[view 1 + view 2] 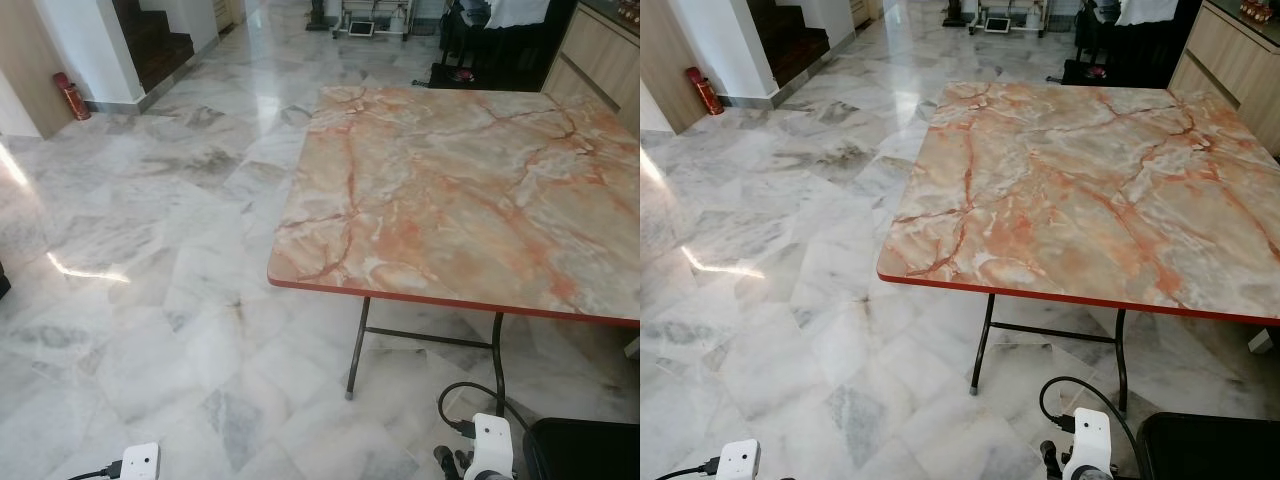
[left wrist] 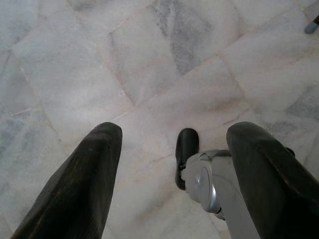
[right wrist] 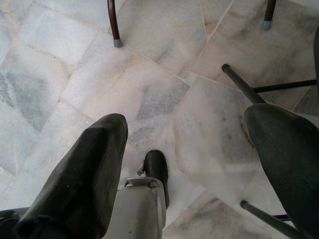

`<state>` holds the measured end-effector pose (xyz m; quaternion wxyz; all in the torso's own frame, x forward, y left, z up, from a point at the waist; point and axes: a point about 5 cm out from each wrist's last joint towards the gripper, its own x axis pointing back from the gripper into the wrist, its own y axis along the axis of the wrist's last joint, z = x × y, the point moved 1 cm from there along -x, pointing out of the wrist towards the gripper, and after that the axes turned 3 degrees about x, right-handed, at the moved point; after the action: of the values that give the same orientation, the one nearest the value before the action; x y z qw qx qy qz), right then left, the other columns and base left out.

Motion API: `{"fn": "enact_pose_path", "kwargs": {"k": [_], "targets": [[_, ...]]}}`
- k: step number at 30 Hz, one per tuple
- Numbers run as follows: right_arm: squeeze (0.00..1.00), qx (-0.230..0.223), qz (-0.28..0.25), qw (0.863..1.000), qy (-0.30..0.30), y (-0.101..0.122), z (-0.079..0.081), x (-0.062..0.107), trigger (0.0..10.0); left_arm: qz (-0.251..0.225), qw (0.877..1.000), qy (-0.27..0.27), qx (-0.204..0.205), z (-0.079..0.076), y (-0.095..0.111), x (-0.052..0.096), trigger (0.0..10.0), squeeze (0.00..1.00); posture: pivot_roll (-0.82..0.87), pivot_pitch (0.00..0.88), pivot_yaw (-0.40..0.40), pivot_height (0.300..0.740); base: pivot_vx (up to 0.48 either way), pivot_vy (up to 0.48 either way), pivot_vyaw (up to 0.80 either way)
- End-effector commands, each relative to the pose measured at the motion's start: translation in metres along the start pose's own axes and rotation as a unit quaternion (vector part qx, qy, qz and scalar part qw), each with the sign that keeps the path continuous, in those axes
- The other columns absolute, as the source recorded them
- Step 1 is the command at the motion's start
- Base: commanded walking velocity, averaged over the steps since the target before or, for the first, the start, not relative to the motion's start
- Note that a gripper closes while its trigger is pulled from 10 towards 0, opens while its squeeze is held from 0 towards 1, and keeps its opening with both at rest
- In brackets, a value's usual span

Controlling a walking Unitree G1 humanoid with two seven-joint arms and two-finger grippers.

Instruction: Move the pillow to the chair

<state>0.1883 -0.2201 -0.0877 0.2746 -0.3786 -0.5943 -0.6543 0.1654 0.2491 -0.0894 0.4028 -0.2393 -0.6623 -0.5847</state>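
My left gripper (image 2: pixel 174 132) hangs low over the marble floor, open, with nothing between its black fingers (image 2: pixel 94 169). My right gripper (image 3: pixel 192 117) hangs the same way, open and empty, near the table's metal legs (image 3: pixel 113 25). Both white wrists show at the bottom of the eye views, the left wrist (image 1: pixel 140 462) and the right wrist (image 1: pixel 490 440). A black, flat-topped object (image 1: pixel 585 448) sits at the bottom right beside my right wrist; I cannot tell whether it is a chair seat.
A folding table (image 1: pixel 460 190) with an orange marble-pattern top and red edge stands ahead on the right. A red fire extinguisher (image 1: pixel 72 97) stands by dark stairs (image 1: pixel 155 40) at the far left. Wooden cabinets (image 1: pixel 600 50) line the right. Open marble floor (image 1: pixel 150 250) lies to the left.
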Motion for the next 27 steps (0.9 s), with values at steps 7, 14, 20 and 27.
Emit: {"fn": "enact_pose_path", "kwargs": {"k": [7,14,20,27], "targets": [[0.00,0.001,0.003,1.000,0.002,-0.002,0.001,0.000,10.0,0.008,1.000,0.003,-0.008,0.005,-0.003,0.001,10.0,0.00,0.03,0.000,0.014,0.740,0.000,0.000,0.00],[0.00,0.000,-0.004,1.000,0.016,0.011,0.004,-0.002,10.0,0.015,0.999,-0.001,-0.044,0.007,0.004,0.000,10.0,0.00,-0.03,0.000,0.028,0.740,0.000,0.000,0.00],[0.00,-0.008,-0.005,1.000,0.015,0.012,0.004,-0.002,10.0,0.015,0.999,-0.003,-0.042,0.007,0.005,0.000,10.0,0.00,-0.02,0.000,0.028,0.740,0.000,0.000,0.00],[0.00,-0.012,-0.008,1.000,0.017,0.013,0.004,-0.002,10.0,0.015,0.998,-0.006,-0.053,0.008,0.006,0.000,10.0,0.00,-0.01,0.000,0.030,0.740,0.000,0.000,0.00]]}}
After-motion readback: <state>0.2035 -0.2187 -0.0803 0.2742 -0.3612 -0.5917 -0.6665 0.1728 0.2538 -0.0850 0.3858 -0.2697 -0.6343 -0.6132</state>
